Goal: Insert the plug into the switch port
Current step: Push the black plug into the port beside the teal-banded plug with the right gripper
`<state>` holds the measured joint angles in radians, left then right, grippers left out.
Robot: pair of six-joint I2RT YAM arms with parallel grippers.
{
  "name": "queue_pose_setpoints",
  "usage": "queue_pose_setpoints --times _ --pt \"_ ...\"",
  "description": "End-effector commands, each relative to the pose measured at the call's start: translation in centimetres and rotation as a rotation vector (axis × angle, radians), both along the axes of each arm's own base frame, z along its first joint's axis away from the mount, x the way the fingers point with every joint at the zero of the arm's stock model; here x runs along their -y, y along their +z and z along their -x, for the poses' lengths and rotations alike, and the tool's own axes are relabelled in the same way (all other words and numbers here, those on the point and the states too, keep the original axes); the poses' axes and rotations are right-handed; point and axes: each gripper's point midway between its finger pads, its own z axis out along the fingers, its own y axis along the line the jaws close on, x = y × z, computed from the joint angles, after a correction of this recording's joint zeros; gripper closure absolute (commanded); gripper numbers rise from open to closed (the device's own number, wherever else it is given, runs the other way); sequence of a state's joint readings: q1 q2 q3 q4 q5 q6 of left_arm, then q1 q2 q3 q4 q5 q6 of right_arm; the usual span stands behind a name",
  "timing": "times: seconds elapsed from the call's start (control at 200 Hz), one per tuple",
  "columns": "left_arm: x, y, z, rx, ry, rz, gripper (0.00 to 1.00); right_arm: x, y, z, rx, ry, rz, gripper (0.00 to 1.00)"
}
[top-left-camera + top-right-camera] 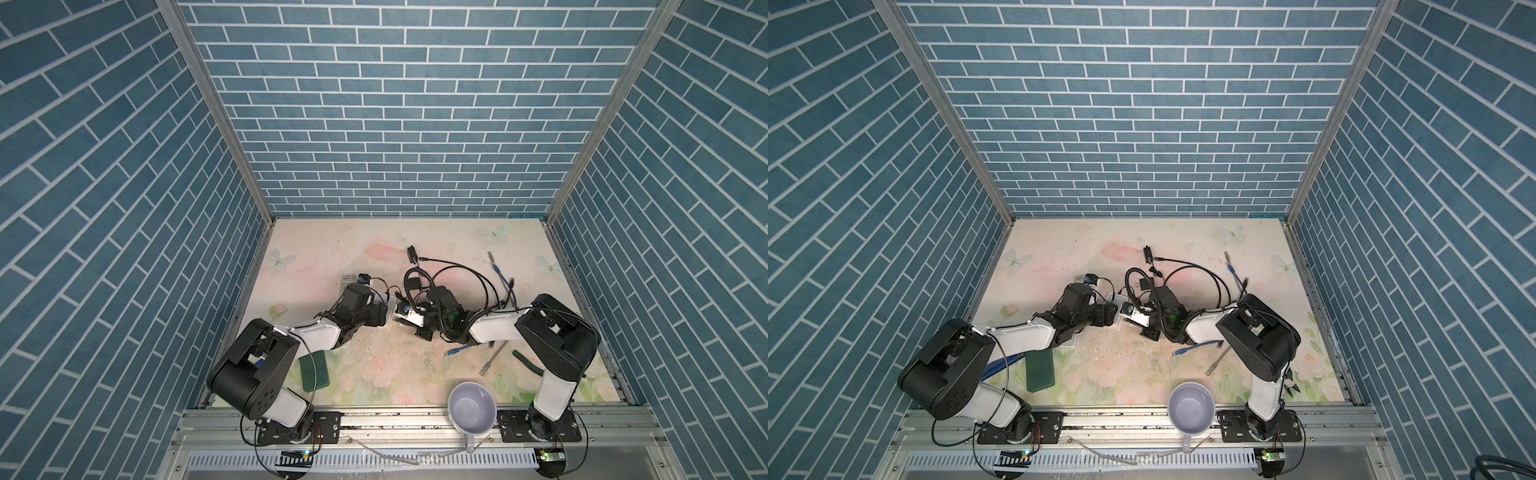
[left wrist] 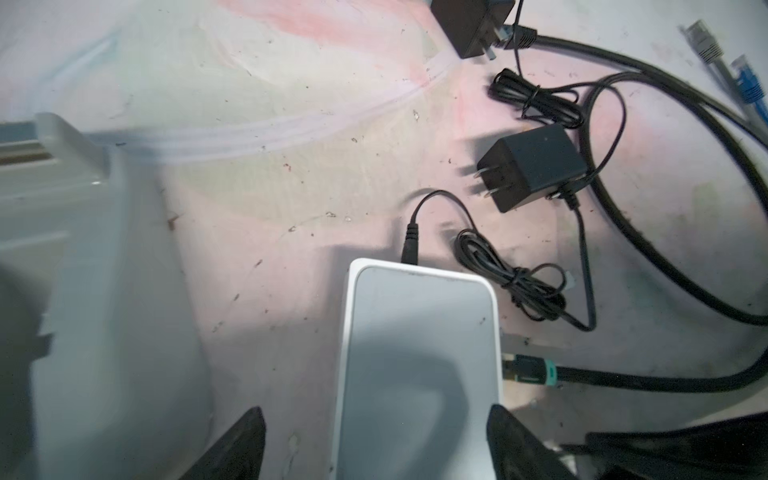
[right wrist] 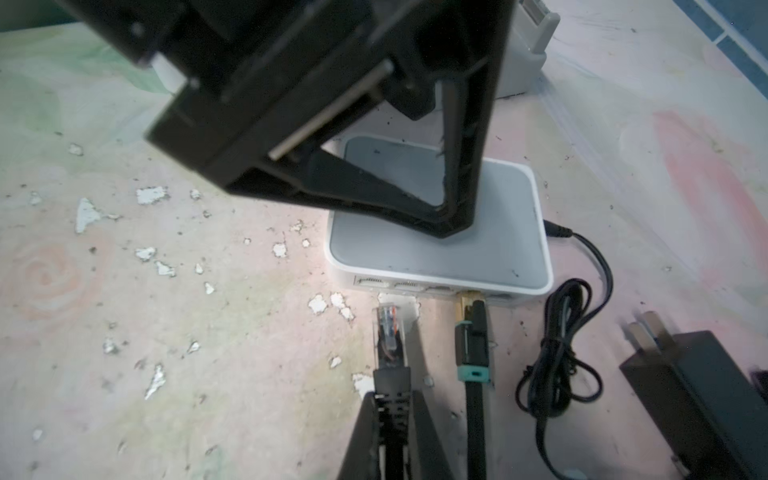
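Note:
The white switch (image 2: 415, 340) lies flat on the flowered mat, small in both top views (image 1: 385, 300). My left gripper (image 2: 376, 411) stands open astride it, one finger (image 2: 513, 440) at its edge, the other clear of it. My right gripper (image 3: 392, 419) is shut on the black boot of a cable, and its clear plug (image 3: 388, 328) points at the switch's port row (image 3: 399, 284), a short gap away. A black plug with a teal band (image 3: 471, 332) sits in a neighbouring port. A barrel power lead (image 2: 411, 245) enters the switch's far end.
Two black power adapters (image 2: 536, 166) and coiled leads (image 2: 523, 291) lie just beyond the switch. A grey housing (image 2: 83, 249) is close beside the left gripper. Loose grey and blue network cables (image 1: 498, 270), a green pad (image 1: 316, 370) and a lavender mug (image 1: 473, 405) are nearby.

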<state>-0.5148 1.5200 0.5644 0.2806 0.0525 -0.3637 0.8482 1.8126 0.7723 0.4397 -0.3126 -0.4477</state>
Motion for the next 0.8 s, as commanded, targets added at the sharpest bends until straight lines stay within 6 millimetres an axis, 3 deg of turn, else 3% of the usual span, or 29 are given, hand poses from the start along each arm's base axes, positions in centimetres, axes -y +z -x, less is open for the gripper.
queue_pose_setpoints --times 0.0,0.485,0.795 --pt "1.6 1.5 -1.2 0.038 -0.017 0.096 0.19 -1.0 0.7 -1.0 0.000 -0.039 -0.031 1.00" --pt "2.3 1.1 -1.1 0.015 -0.025 0.138 0.44 -1.9 0.7 -2.2 0.007 -0.085 -0.071 1.00" --pt "2.0 0.2 -0.7 -0.006 -0.006 0.145 0.50 -2.1 1.8 -2.3 0.024 -0.102 -0.117 1.00"
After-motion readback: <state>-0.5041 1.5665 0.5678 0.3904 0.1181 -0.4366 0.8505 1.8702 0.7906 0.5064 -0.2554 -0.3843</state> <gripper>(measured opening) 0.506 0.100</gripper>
